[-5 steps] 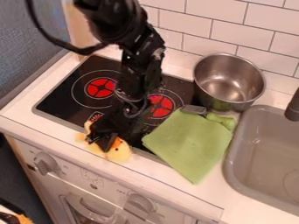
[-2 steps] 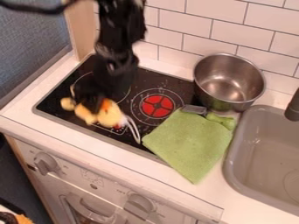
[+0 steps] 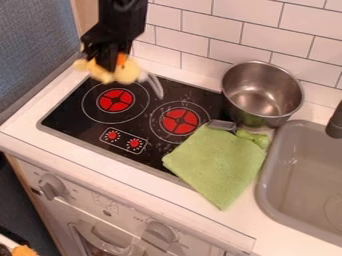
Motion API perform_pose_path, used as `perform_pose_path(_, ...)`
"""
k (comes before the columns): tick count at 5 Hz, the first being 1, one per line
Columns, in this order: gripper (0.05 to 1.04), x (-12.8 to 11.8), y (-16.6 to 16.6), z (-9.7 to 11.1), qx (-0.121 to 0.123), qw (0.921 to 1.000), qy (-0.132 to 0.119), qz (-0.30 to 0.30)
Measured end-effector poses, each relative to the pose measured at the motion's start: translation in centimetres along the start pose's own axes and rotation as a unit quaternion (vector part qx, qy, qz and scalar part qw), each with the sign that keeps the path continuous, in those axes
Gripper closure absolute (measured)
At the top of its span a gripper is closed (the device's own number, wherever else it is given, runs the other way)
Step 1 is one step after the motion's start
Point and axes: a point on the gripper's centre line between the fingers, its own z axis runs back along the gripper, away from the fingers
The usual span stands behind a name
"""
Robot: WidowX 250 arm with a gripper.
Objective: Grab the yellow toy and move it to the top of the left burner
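Gripper [image 3: 105, 59]: clamped on the yellow toy, up by the cooktop's far left corner as we see it.
Yellow toy [image 3: 127, 73]: off the surface, orange bit by the fingers, pale strip hanging at its right.
Left burner [image 3: 115, 100]: red center, on the cooktop [image 3: 75, 119], we see no toy resting on it.
Green cloth [image 3: 217, 162]: over the cooktop's near right corner.
Metal pot [image 3: 262, 92]: by the cooktop's right edge, upright.
Sink [image 3: 300, 185]: right of the cloth.
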Motion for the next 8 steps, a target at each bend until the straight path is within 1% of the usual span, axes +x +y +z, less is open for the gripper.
perform_pose_path(1,0.759,-0.7,2.8,-1.8,-0.001,0.9999,-0.015,0.001)
perform_pose_path(2,0.759,-0.5,4.9,-5.4,-0.023,0.9994,-0.026,0.007)
perform_pose_path(3,0.759,0.4,6.0,-7.5,-0.035,0.9993,-0.014,-0.003)
perform_pose_path(4,0.688,1.5,6.7,-8.2,-0.024,0.9996,-0.013,-0.002)
perform_pose_path(5,0.379,1.8,6.0,-8.7,-0.023,0.9995,-0.016,0.014)
perform_pose_path(6,0.114,1.9,5.3,-8.9,-0.032,0.9992,-0.016,0.019)
perform_pose_path(7,0.081,1.7,5.5,-7.6,-0.018,0.9997,-0.012,0.014)
perform_pose_path(8,0.083,1.7,5.5,-7.3,-0.022,0.9996,-0.017,0.004)
